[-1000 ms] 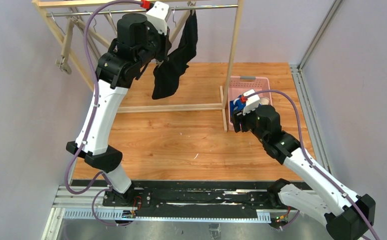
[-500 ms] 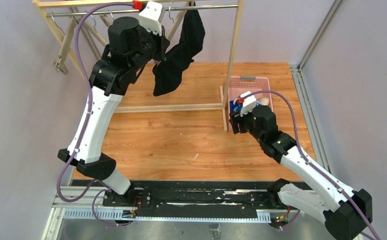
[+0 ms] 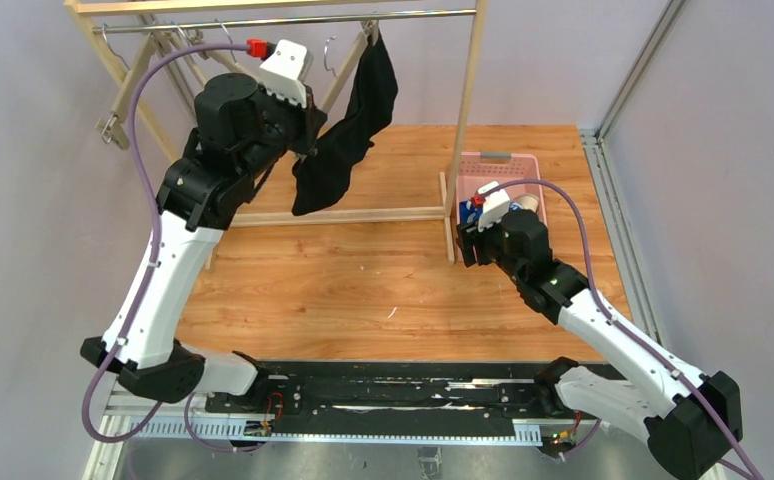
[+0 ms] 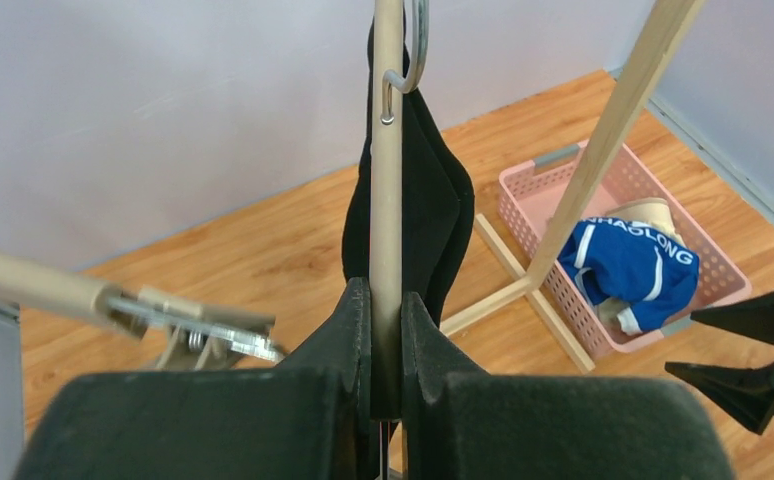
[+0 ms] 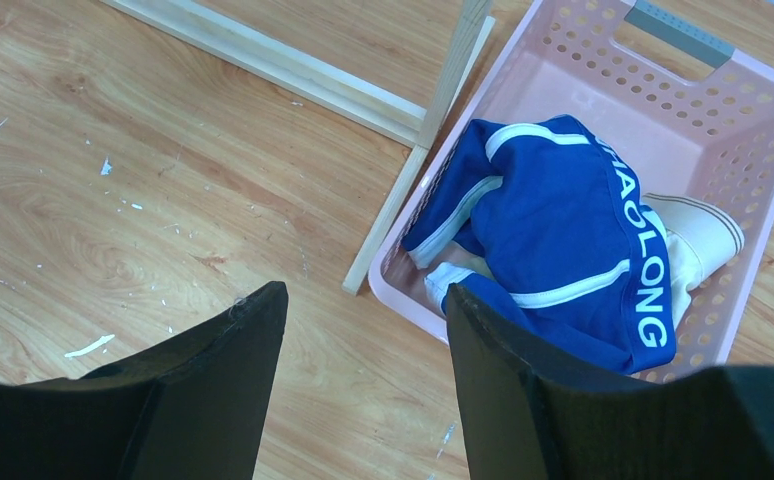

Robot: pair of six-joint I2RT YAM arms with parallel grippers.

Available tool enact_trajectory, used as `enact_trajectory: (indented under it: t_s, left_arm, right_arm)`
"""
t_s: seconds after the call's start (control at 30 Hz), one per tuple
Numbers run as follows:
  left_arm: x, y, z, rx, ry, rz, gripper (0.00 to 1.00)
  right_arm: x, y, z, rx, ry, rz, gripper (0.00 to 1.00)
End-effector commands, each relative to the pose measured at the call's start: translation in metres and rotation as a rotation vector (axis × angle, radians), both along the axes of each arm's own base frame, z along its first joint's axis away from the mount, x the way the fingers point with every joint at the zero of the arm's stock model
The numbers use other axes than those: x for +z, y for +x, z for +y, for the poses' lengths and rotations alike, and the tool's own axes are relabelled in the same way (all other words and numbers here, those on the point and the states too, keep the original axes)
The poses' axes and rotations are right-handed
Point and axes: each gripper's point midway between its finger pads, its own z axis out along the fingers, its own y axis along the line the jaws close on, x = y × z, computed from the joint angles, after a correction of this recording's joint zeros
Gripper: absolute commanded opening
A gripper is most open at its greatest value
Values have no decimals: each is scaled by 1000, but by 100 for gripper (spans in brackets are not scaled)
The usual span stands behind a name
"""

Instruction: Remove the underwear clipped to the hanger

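Note:
The black underwear (image 3: 348, 130) hangs from a wooden hanger (image 3: 343, 72) that is off the rack's metal rail. My left gripper (image 3: 308, 122) is shut on that hanger's wooden bar. In the left wrist view the jaws (image 4: 386, 290) clamp the bar (image 4: 387, 180), with the black underwear (image 4: 433, 215) hanging just behind it. The blue underwear (image 5: 563, 240) and the cream underwear (image 5: 698, 235) lie in the pink basket (image 5: 603, 90). My right gripper (image 5: 363, 300) is open and empty, low over the floor just left of the basket, as the top view (image 3: 469, 245) also shows.
A wooden clothes rack with a metal rail (image 3: 263, 20) stands at the back; its right post (image 3: 468, 120) and base bar (image 3: 363, 214) lie next to the pink basket (image 3: 508, 158). Empty hangers with metal clips (image 4: 203, 335) hang at the rail's left end (image 3: 123, 110).
My left arm has moved a little towards the front while gripping the hanger, bringing the black underwear along. The right arm has barely moved.

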Motion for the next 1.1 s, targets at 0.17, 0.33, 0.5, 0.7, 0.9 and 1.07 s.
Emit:
enact_trajectory:
  t_s: [0.17,0.33,0.5,0.7,0.9,1.07]
  left_arm:
    - [-6,-33,-4,-94,-41,-23,0]
    - [-69,-69,-2,-167,-45,105,0]
    - [-122,-103,-4,-266,-5,234,0]
    - [-150,-133,-4,-350,1,274,0]
    - [-144,-159,-7,-457,-14,227,0]
    - [-144,-172,-17,-551,-51,203,0]
  right_arm:
    - [6,5,5,-13,21,-19,61]
    - [18,11,5,-32,29,-52,61]
    - [33,16,18,14,66,-66,63]
    - [68,11,60,283,119,-93,71]
    - [134,-11,78,593,241,-194,71]
    - [186,-27,59,795,411,-271,72]
